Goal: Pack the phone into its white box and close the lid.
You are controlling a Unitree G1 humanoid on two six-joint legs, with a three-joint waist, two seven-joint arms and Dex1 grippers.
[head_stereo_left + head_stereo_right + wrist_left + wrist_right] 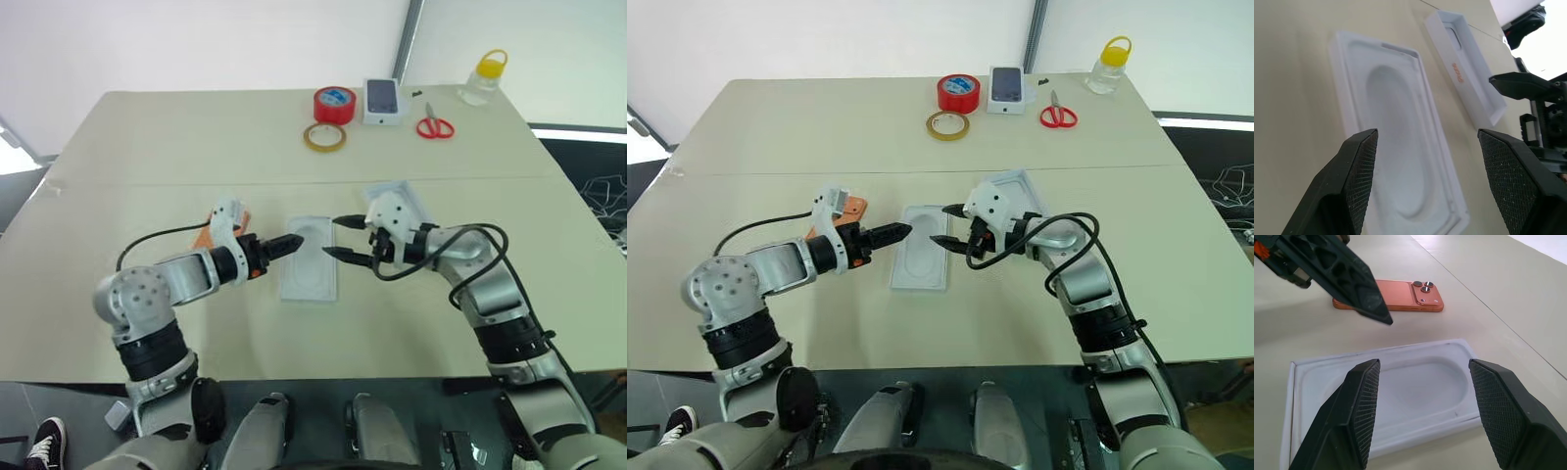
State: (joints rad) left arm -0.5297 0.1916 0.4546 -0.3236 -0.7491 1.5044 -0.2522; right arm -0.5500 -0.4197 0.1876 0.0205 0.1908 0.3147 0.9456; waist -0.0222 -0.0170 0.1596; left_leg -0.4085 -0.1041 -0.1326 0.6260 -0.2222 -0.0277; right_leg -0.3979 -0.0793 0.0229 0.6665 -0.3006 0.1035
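Left gripper [299, 241] jaws spread, nothing between them, tips hovering over the left part of the white insert [312, 258]. Right gripper [342, 237] jaws also spread and empty, facing the left one across the insert from its other long side. The insert lies flat on the table [147, 147], recess up, between the two arms. Phone [1393, 295] lies flat on the table on the left arm's side, camera lenses up, mostly hidden behind that wrist in the head views. A white open box part [1469, 81] with orange lettering on its outer side wall sits just beyond the right wrist; can't tell if it's tray or lid. Far edge of table: red tape roll [334, 104], tan tape ring [323, 136], smaller white box [383, 101], red scissors [434, 125], yellow-capped bottle [485, 77].
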